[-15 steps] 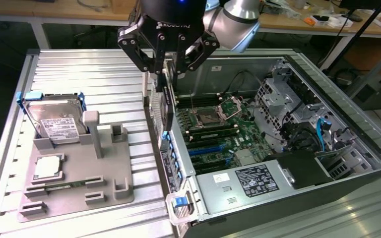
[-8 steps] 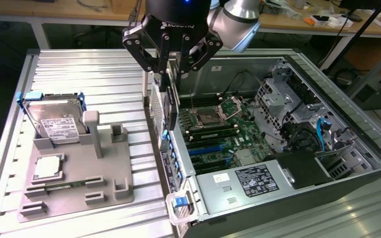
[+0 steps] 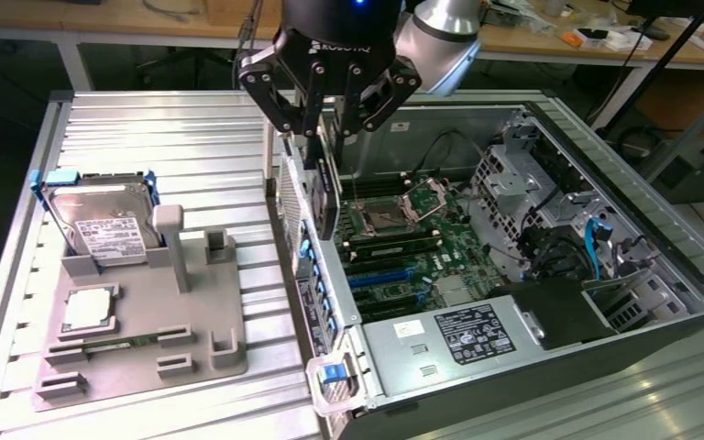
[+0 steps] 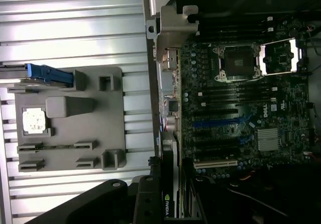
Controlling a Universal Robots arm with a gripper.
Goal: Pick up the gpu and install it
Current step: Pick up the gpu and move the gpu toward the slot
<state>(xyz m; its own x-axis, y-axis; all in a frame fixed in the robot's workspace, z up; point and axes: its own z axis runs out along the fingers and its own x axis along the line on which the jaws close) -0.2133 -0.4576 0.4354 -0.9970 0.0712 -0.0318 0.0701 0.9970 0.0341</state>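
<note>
Now fingers (image 3: 281, 115) clamping gpu (image 3: 323, 197) by upper edge, card hanging upright over case (image 3: 475, 124) wall; likely stiff, light, fragile, so holding board edges safest.

Ribbed metal tabletop (image 3: 157, 137) carrying a grey fixture (image 3: 193, 321) that holds a hard drive (image 3: 105, 229) standing on edge and a flat CPU chip (image 3: 87, 310). Beside it, toward the exterior view's right, an open computer case (image 3: 658, 321) exposes its motherboard (image 3: 407, 252).

The gpu (image 3: 324, 197), a thin dark card with a silver bracket at one end, hangs upright on edge in my pincer (image 3: 327, 147) above the open computer case's (image 3: 645, 302) side wall.
</note>
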